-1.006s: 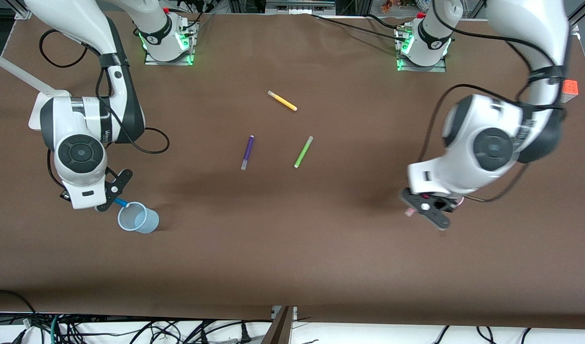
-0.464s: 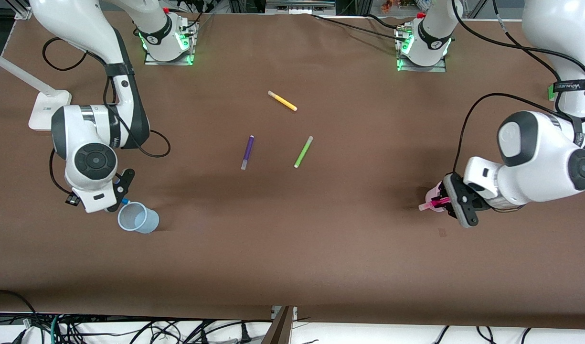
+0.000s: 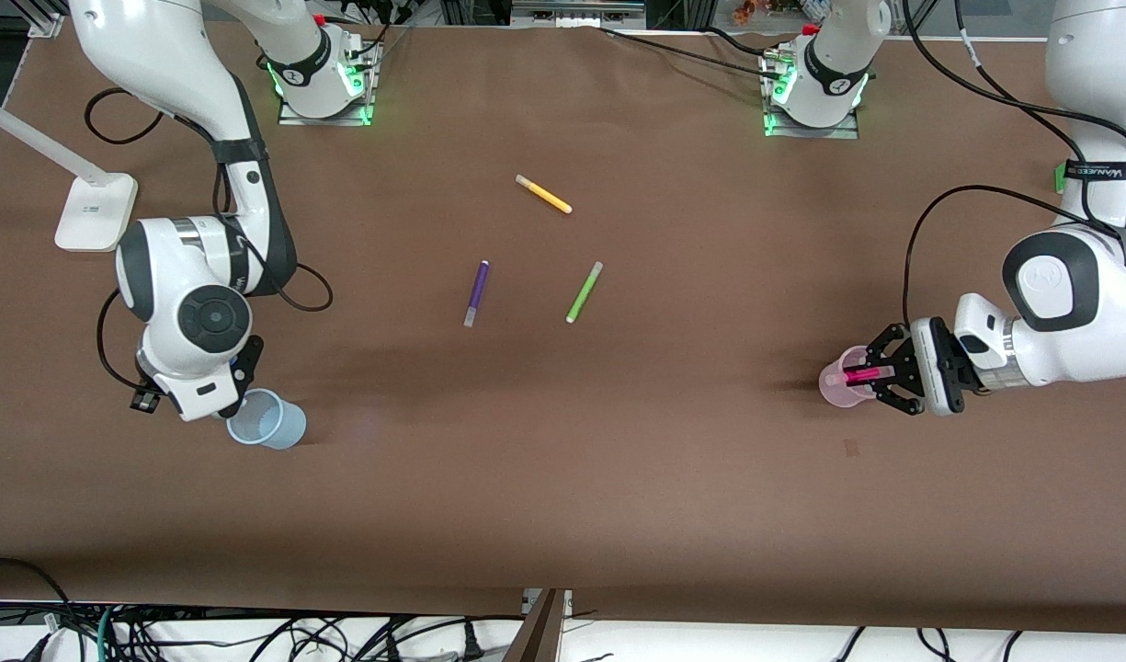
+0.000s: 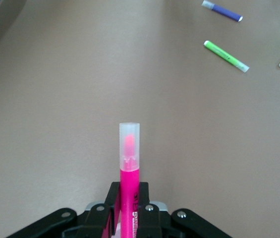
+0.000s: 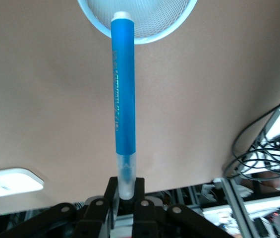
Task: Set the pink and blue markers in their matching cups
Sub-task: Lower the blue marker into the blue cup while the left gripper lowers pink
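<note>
My left gripper (image 3: 880, 372) is shut on the pink marker (image 3: 861, 375) and holds it level, its pale cap end over the pale pink cup (image 3: 836, 393). In the left wrist view the gripper (image 4: 129, 198) grips the magenta barrel of the marker (image 4: 129, 168); the cup is out of that view. My right gripper (image 3: 239, 391) is still short of the rim of the pale blue cup (image 3: 268, 421). In the right wrist view the gripper (image 5: 125, 196) is shut on the cap end of the blue marker (image 5: 123, 99), whose other end points into the cup (image 5: 137, 20).
A dark purple pen (image 3: 475, 292), a lime green pen (image 3: 584, 291) and a yellow pen (image 3: 543, 194) lie mid-table, farther from the front camera than both cups. A white lamp base (image 3: 96, 213) stands at the right arm's end of the table.
My left arm has swung round and turned the pink marker level over the pink cup. My right gripper has shifted toward the blue cup with the blue marker.
</note>
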